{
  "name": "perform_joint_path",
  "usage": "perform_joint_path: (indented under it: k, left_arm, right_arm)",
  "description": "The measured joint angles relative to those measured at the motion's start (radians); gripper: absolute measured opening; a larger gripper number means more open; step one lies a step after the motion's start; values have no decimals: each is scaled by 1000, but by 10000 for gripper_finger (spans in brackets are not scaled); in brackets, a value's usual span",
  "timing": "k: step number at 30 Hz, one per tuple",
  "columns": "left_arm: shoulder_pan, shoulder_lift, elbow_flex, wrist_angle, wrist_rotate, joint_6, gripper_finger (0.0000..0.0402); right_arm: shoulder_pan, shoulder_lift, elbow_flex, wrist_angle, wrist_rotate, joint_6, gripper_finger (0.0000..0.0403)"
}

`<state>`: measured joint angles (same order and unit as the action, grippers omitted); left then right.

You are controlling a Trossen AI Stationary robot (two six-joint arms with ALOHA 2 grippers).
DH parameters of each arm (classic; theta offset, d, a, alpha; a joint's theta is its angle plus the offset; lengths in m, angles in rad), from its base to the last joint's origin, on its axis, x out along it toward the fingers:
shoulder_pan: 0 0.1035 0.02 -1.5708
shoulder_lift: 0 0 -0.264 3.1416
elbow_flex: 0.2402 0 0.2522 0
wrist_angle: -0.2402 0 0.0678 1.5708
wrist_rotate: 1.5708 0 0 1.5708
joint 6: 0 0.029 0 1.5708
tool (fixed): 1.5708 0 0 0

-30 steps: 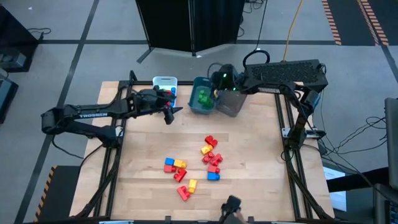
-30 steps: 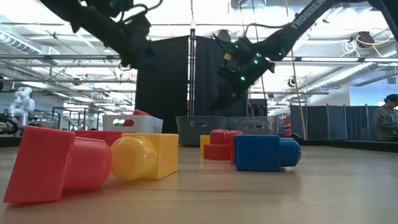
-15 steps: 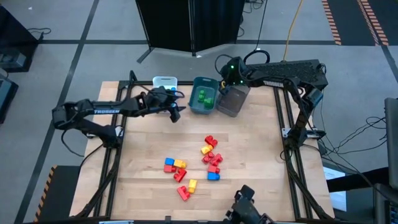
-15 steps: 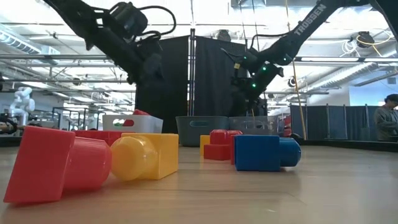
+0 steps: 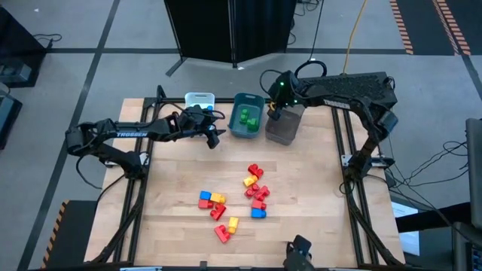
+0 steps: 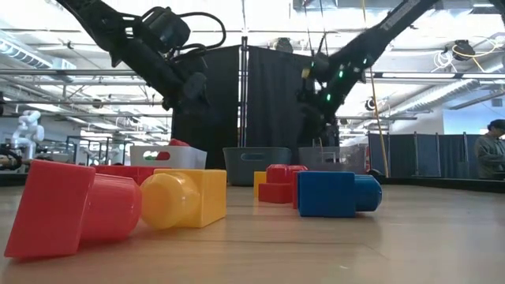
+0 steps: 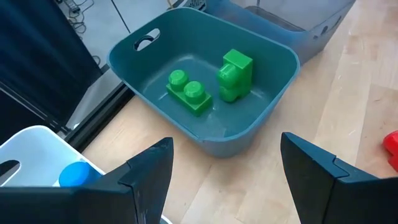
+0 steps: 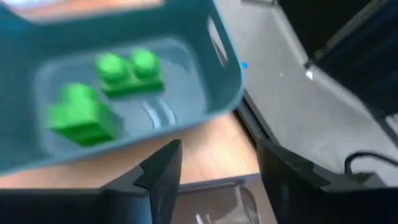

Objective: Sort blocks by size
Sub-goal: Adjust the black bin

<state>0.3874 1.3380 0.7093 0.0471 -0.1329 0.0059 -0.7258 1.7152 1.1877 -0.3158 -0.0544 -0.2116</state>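
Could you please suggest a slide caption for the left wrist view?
Left tool, open and empty, faces the teal bin holding two green blocks.

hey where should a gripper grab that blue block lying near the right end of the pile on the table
Take the blue block across its flat side faces, coming straight down from above. It lies tipped on its side, its stud pointing sideways, and a red block sits behind it, so a top approach looks clearest.

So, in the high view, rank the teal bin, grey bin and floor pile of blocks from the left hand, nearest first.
From the left hand:
1. Teal bin, just to its right.
2. Grey bin, beyond the teal one.
3. Pile of blocks, mid-table, farthest.
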Motion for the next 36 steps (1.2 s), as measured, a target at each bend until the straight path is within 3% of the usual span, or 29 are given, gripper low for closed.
perform_joint_path:
  k: [7, 12, 16, 36]
  left_arm:
    - [-1, 0, 0, -3, 0, 0, 251]
    - [-1, 0, 0, -3, 0, 0, 251]
    - [-2, 0, 0, -4, 0, 0, 251]
    - [-2, 0, 0, -3, 13, -27, 251]
  right_arm:
    - [15, -155, 0, -197, 27, 13, 194]
    - [-23, -155, -1, -420, 28, 64, 194]
    - [-26, -156, -22, -474, 29, 94, 194]
    - [-210, -146, -84, -334, 28, -44, 194]
